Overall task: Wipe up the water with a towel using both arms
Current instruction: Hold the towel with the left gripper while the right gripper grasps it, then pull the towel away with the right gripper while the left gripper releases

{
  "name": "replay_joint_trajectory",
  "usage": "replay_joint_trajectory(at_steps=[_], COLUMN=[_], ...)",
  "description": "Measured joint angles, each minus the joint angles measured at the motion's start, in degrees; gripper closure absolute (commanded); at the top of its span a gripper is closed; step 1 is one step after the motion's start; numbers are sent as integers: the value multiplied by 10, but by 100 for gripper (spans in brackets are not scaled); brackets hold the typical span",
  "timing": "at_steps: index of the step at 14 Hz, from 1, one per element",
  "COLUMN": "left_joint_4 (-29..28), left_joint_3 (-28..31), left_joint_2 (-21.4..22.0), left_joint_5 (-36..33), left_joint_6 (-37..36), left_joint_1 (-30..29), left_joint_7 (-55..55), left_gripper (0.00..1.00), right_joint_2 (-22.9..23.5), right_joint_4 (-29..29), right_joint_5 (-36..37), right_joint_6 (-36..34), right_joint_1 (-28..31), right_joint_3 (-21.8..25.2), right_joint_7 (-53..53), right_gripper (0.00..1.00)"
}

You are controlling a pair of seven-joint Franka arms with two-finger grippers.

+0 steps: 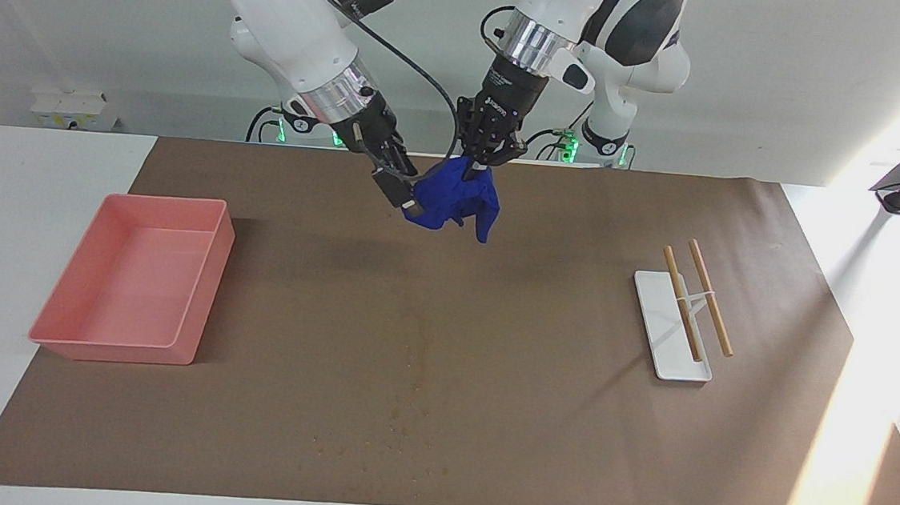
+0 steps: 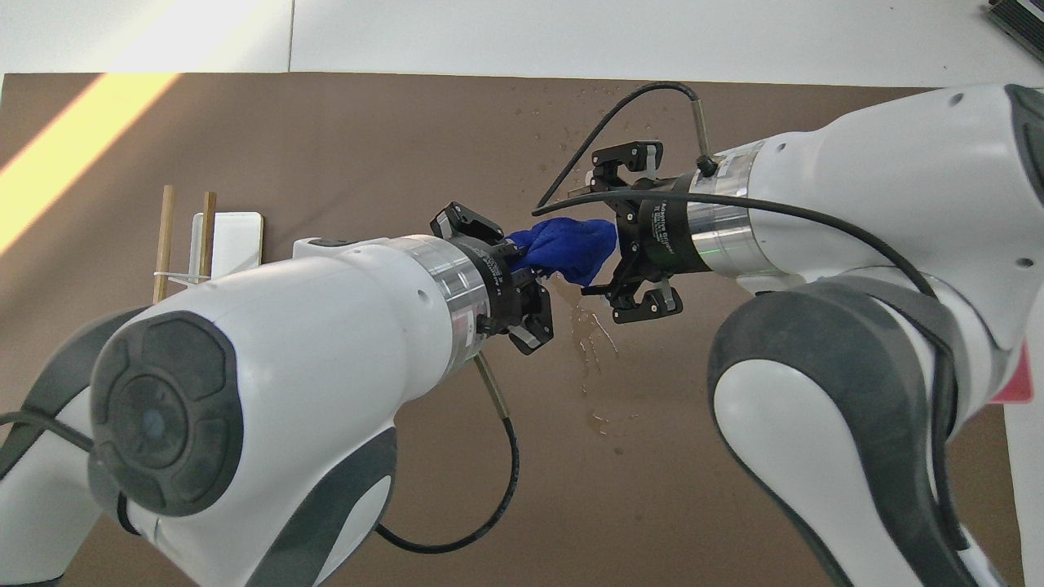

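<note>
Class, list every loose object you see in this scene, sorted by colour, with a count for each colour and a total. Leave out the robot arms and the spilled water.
Blue: 1, the small royal-blue fabric towel held up between both grippers.
Pink: 1, the rectangular pink plastic tray.
White: 1, the flat white rectangular dish.
Tan: 1, the small rack with two joined wooden bars on that dish.
Total: 4
</note>
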State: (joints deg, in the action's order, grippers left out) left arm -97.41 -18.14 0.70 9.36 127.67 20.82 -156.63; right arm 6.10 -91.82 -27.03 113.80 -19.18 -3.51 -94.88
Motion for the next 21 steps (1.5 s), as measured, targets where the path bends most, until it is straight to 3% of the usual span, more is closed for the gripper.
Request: replay_joint_trajectory(at_steps=[1,3,4,9,10,11,12,17,21], left_joint_4=[0,0,0,-1,-1,-1,0,-1,-1], left_joint_3=[0,0,0,1,1,1,1,12,16], left_joint_2=[0,0,0,0,0,0,0,0,0], left_joint_5=[0,-2,-4,-12,-14,-15,-17,-22,-32], left_joint_6=[3,11,14,16,16,16,16,-2,-39], left_joint_1=[2,9,11,12,13,13,13,5,-42], left_joint_7=[0,-5,-8,-8,-8,-8,-8,-2,19], left_gripper=[100,100,100,100,62,35,0,0,0], right_joint_2=[3,5,5,5,5,5,5,6,15], right_joint_4=[0,0,0,0,0,0,0,-1,-2], right_joint_5=[0,-1,-2,-5,-5,-5,-5,-5,-4], right_joint_6=[0,0,0,0,0,1,3,29,86], right_joint_1=[-4,-8,-9,-11,-11,-11,-11,-9,-2], right_joint_3=[0,0,0,0,0,0,1,3,7], right_joint_7=[-3,-3,-3,-11,-13,-13,-13,-13,-13], right_gripper=[33,81,100,100,100,100,100,100,100])
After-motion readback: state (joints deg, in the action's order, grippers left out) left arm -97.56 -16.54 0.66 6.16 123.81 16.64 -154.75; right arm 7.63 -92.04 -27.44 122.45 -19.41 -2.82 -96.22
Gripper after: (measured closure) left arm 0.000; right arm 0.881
